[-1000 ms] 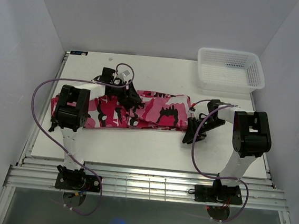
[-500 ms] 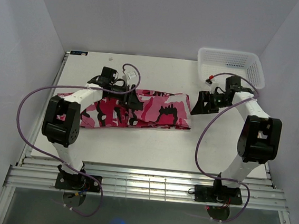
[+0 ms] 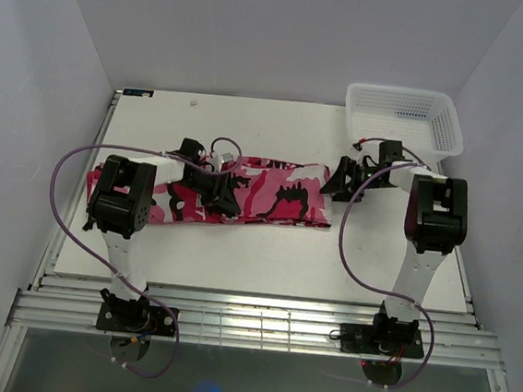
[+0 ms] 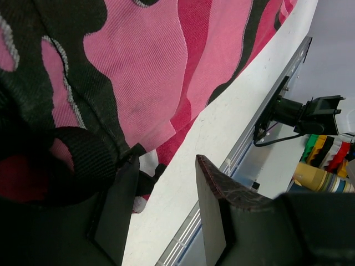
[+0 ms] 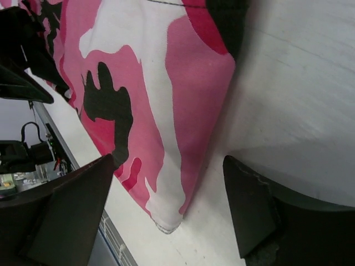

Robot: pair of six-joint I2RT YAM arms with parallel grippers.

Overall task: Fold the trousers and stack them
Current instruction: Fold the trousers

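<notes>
A white rectangular bench [image 3: 238,249] carries everything. Across its middle lies the long pair of soft trousers in pink, red, white and black camouflage print [image 3: 280,193], spread flat in a strip running left to right. A white plastic mesh basket [image 3: 403,122] sits at the far right corner, apart from the cloth.

The left arm [image 3: 122,197] reaches over the strip's middle. The left fingers [image 3: 220,192] stand partly apart at the cloth's near edge, one finger touching the fabric, bare bench showing in the gap, nothing clamped.

The right arm [image 3: 437,222] bends toward the strip's right end. The right fingers [image 3: 344,181] are spread wide, straddling the cloth's end corner without gripping it.
</notes>
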